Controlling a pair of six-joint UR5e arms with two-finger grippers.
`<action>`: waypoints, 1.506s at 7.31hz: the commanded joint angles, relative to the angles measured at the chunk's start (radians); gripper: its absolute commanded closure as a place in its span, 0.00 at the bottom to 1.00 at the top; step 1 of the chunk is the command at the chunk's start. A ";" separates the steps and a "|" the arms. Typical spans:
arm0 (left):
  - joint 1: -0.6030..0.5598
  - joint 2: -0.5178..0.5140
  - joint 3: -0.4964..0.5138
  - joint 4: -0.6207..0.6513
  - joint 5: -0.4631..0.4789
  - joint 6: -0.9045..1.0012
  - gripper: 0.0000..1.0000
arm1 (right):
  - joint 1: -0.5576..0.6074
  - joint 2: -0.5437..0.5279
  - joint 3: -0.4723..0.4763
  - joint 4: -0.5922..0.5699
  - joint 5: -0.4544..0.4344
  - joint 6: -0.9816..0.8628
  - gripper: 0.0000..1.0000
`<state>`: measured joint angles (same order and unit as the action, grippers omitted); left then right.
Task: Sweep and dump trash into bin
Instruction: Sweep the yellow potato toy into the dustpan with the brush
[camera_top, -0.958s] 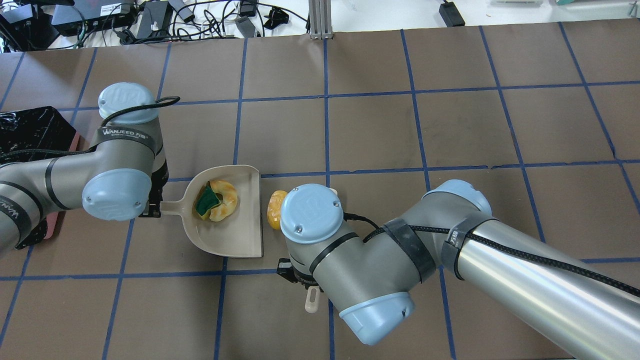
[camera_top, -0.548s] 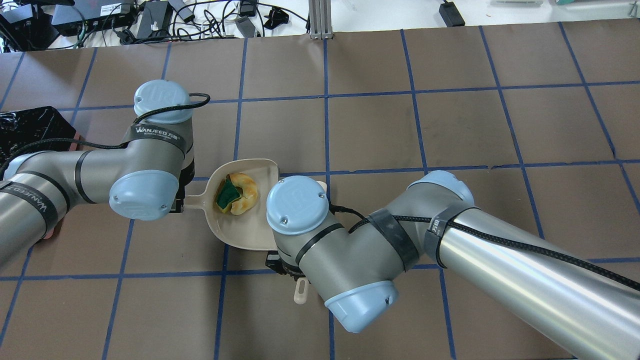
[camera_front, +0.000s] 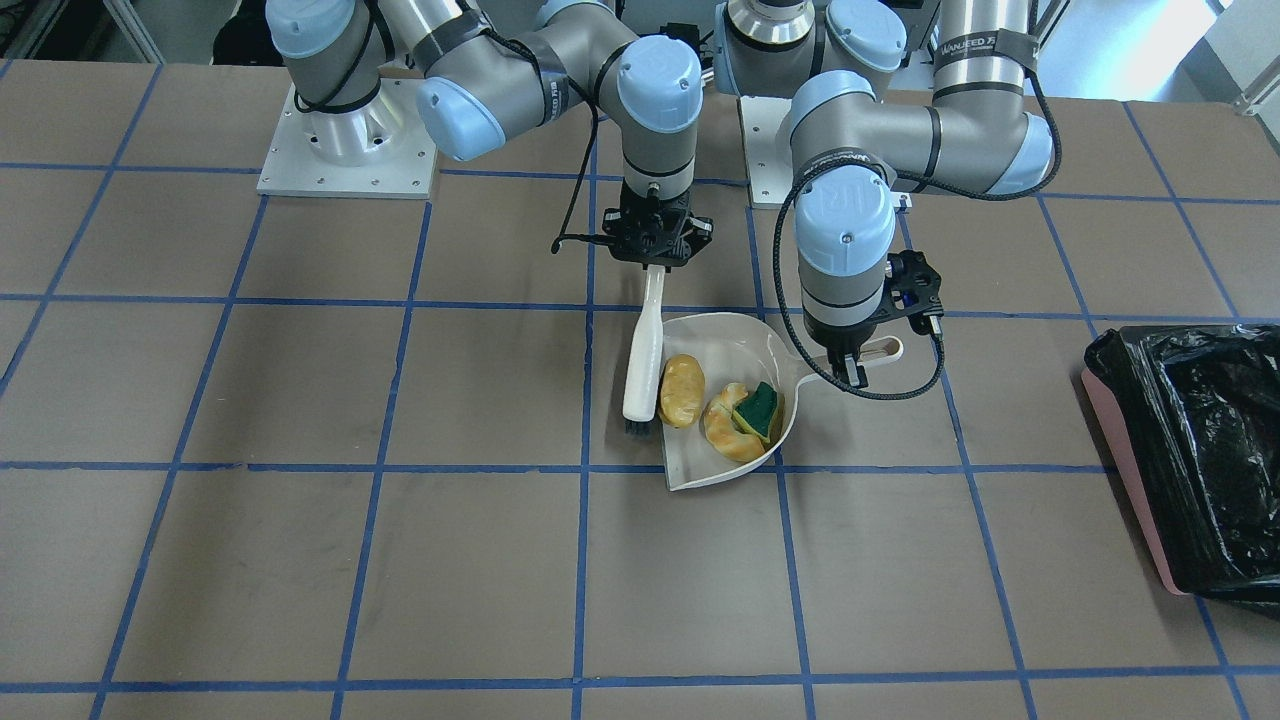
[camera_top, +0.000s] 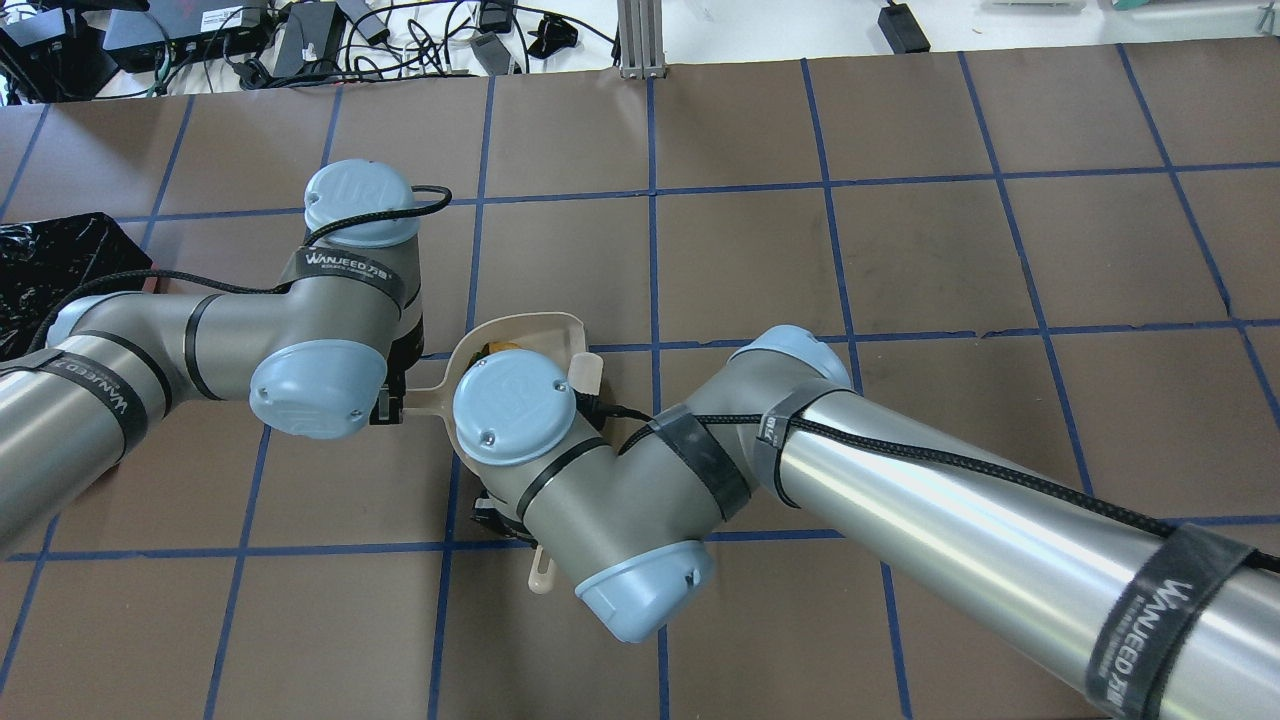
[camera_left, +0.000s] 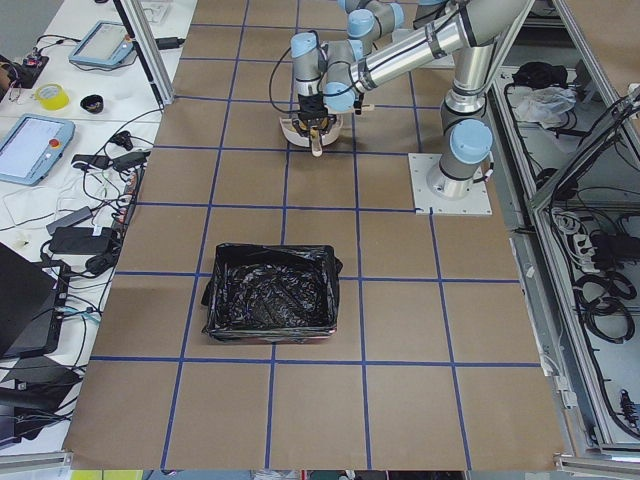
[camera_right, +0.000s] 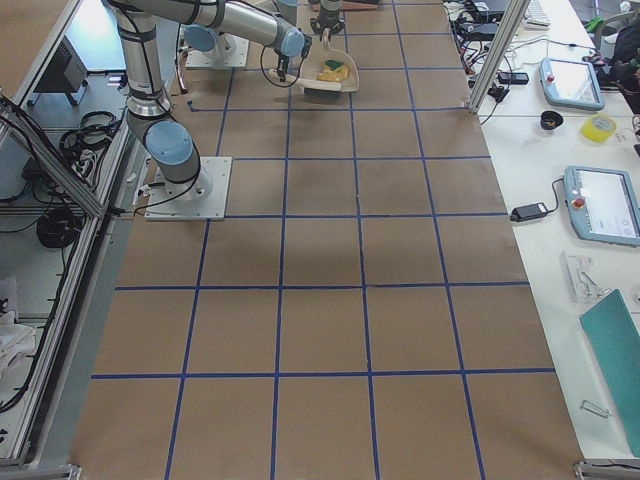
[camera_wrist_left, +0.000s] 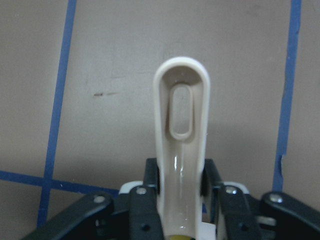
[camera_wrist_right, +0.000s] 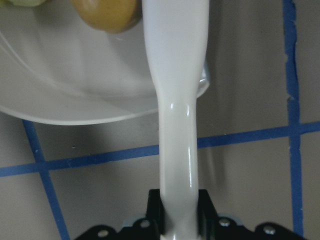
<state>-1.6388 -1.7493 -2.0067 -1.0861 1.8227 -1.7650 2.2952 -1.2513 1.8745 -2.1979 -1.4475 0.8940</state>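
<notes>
The beige dustpan (camera_front: 712, 342) lies mid-table with the croissant piece (camera_front: 728, 428) and the green-and-yellow sponge (camera_front: 760, 404) inside. The yellow-orange lump (camera_front: 682, 390) sits at the pan's open edge, touching the white brush (camera_front: 642, 372). My left gripper (camera_front: 848, 362) is shut on the dustpan handle (camera_wrist_left: 181, 125). My right gripper (camera_front: 655, 252) is shut on the brush handle (camera_wrist_right: 177, 145). In the overhead view my right arm hides the trash; only the pan's rim (camera_top: 522, 324) shows. The pink bin with its black bag (camera_front: 1205, 450) stands apart at my far left.
The bin (camera_left: 270, 295) stands about two floor squares from the dustpan, also at the overhead view's left edge (camera_top: 50, 262). Both arm bases (camera_front: 345, 140) are behind the pan. Cables and electronics (camera_top: 300, 40) line the table's far edge.
My left arm moved the dustpan to the right and my right arm swept the brush left. The yellow-orange lump went from the table beside the pan to the pan's open edge.
</notes>
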 joint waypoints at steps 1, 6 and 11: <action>-0.006 -0.004 0.038 0.009 -0.107 0.068 1.00 | 0.026 0.012 -0.049 0.012 -0.008 0.011 1.00; 0.062 -0.013 0.085 0.009 -0.266 0.251 1.00 | 0.003 -0.121 -0.048 0.249 -0.091 -0.092 1.00; 0.105 -0.013 0.117 -0.060 -0.272 0.286 1.00 | -0.006 -0.209 -0.055 0.360 -0.174 -0.119 1.00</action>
<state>-1.5383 -1.7632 -1.8986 -1.1310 1.5521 -1.4820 2.2942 -1.4528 1.8192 -1.8574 -1.5931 0.7913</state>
